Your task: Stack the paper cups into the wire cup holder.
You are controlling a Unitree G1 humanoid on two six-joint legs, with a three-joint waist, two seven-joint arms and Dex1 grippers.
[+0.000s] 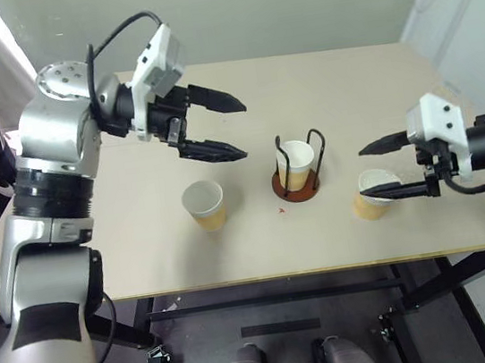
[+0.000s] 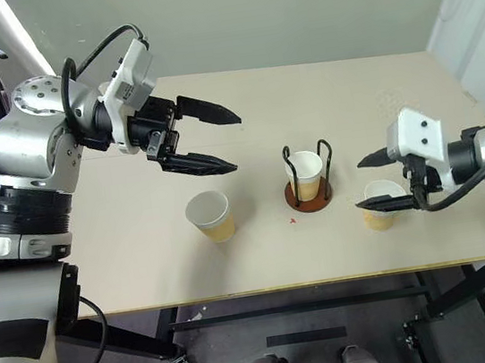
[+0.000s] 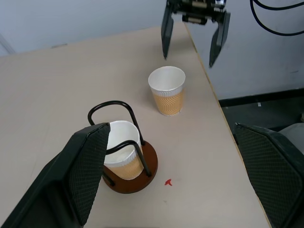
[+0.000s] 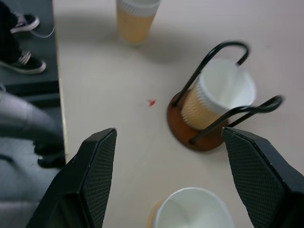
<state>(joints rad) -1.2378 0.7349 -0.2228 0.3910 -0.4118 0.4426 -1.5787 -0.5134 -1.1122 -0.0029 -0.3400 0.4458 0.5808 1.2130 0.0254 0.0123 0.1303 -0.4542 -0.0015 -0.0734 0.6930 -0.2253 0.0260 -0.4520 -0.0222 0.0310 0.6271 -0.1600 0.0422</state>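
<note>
**One cup in the holder, two loose on the desk, both grippers released**

From the head cameras I see the wire cup holder standing near the middle of the pale desk, with one paper cup seated upright between its black loops. A second cup stands alone on the robot's left of the holder, near the front edge. A third cup stands on the right side. My left gripper hangs in the air above the desk, fingers spread wide and holding nothing, pointing toward the holder. My right gripper hangs well above the third cup, fingers apart, one above its rim and one across its mouth.

In the left wrist view, the holder with its cup is close in, a small red mark just beside its base, and the right-side cup stands beyond, under the other gripper.

In the right wrist view, the holder stands beyond my open fingers, the nearest cup's rim between them.
</note>
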